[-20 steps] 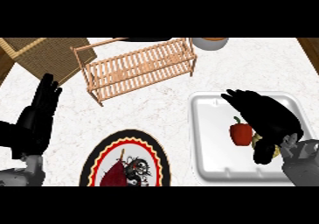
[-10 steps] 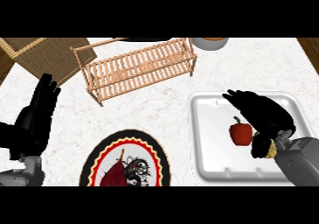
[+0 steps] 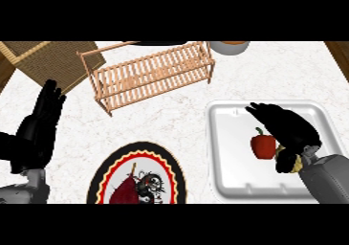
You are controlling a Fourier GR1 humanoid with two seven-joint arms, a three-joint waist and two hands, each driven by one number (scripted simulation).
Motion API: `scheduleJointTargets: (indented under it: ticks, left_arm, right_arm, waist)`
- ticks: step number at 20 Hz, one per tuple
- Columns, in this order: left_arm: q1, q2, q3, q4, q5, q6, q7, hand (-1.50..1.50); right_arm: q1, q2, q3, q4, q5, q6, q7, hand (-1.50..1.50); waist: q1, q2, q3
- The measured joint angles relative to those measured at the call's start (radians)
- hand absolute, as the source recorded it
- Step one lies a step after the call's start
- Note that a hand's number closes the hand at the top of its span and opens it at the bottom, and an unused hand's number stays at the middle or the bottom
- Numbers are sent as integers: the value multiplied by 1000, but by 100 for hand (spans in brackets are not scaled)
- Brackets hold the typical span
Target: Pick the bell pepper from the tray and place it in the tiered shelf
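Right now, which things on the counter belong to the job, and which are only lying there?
For the job: bell pepper, tray, wooden shelf, right hand beside the pepper.
Lying about: patterned plate, woven basket, pot at the far edge, left hand resting at the left.

Patterned plate (image 3: 138, 176), woven basket (image 3: 48, 60), grey pot (image 3: 228, 47)

Right hand (image 3: 289, 131) nearer bell pepper (image 3: 262, 146)

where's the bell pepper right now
In the head view, the bell pepper lies in the white tray at the view's right, just left of the right hand.
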Motion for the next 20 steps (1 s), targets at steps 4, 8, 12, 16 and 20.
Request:
scheduleJointTargets:
  ticks: [4,8,12,16,20]
  left_arm:
    - [6,-29,-12,-30,-35,9,27,0]
    - [38,-49,-7,-25,-45,-11,-7,0]
    - [26,-47,33,-17,-36,-42,-7,0]
    - [27,-55,38,-12,-52,-50,-13,0]
    - [16,-72,37,2,-65,-51,-13,0]
  right_arm:
    - [43,32,-7,8,47,-33,-40,-150]
    - [8,77,-22,101,92,-61,-87,-150]
    - [-12,115,-47,160,133,-62,-109,-150]
    - [-16,124,-46,200,164,-37,-130,150]
    - [-27,119,-31,242,222,-104,-203,150]
  waist:
    - [-1,0,0]
    - [2,0,0]
    - [1,0,0]
    - [1,-1,-1]
    - [2,-5,-5]
